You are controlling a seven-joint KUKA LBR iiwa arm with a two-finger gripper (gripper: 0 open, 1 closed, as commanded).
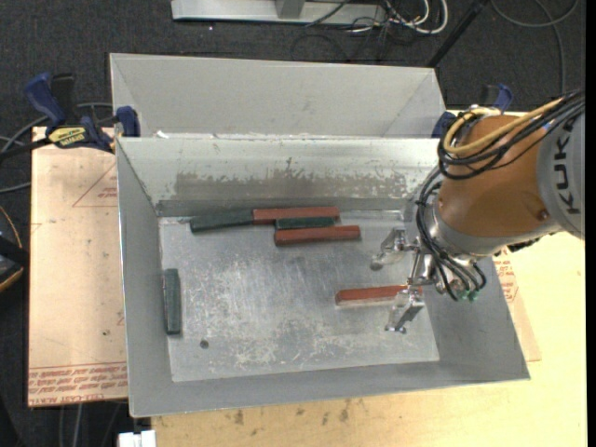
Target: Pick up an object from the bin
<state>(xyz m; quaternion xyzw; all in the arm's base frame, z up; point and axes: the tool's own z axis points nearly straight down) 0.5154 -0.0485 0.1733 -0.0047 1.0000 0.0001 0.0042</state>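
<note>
1. Red-brown flat bar (368, 295) lies on the floor of the bin (279, 347), right side, its right end under my gripper (399, 283).
2. My fingers stand wide apart, one on each side of that end.

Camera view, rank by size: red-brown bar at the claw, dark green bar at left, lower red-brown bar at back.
1. Lower back red-brown flat bar.
2-3, alike: right red-brown flat bar, end covered by the claw, and left dark green flat bar.
</note>
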